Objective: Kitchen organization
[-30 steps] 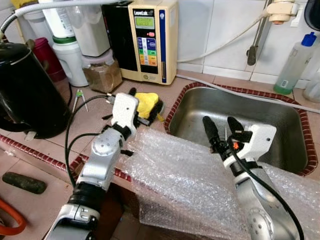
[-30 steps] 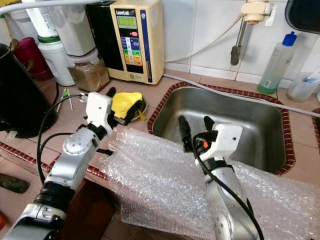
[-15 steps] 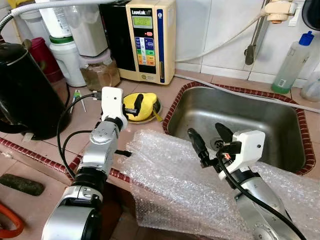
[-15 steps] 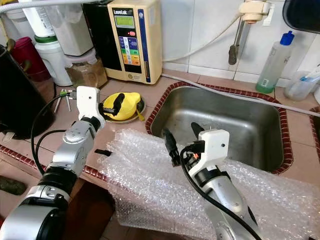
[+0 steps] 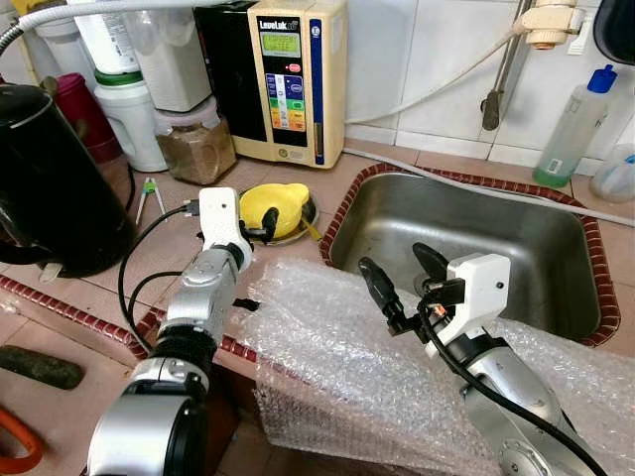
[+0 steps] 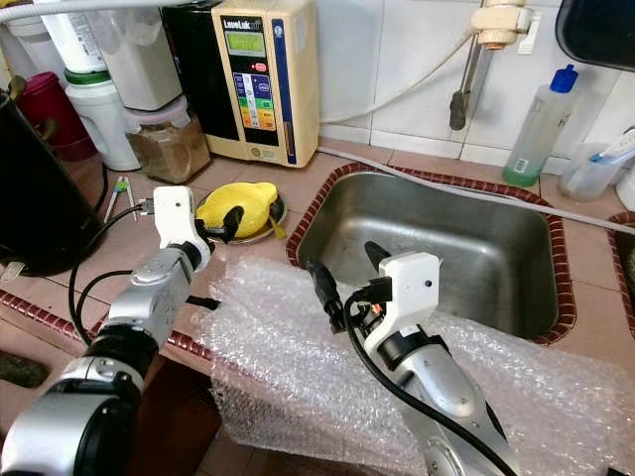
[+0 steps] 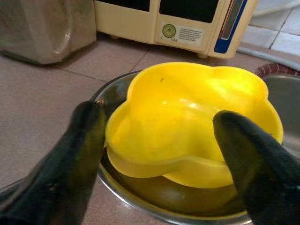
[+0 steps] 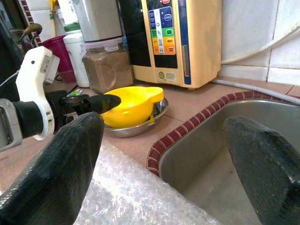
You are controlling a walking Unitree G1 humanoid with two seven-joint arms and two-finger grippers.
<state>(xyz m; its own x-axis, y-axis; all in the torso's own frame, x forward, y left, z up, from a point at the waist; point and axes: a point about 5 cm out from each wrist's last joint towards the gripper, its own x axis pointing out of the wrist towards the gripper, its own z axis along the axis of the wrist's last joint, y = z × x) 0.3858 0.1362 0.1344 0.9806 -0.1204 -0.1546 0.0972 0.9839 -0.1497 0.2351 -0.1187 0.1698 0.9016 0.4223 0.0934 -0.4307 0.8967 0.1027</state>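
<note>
On the tiled tabletop (image 5: 179,233), your left claw (image 7: 161,154) is now pulling level with the yellow bowl (image 7: 194,117), released fingers flanking its rim, while your right claw (image 5: 402,283) is hovering released over the bubble wrap (image 5: 337,347), so you are nearing a grasp.

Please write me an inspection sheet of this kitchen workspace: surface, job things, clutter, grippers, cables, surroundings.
Surface: brown tiled counter with a steel sink set in it.
Job's things: yellow bowl sitting in a shallow metal dish.
Clutter: bubble wrap draped over the counter edge; black kettle; jar of brown powder; clear bottle with blue cap.
Grippers: left gripper open, fingers on either side of the yellow bowl; right gripper open, above the bubble wrap by the sink.
Cables: black wires along the left arm.
Surroundings: white wall tiles; beige water appliance.
</note>
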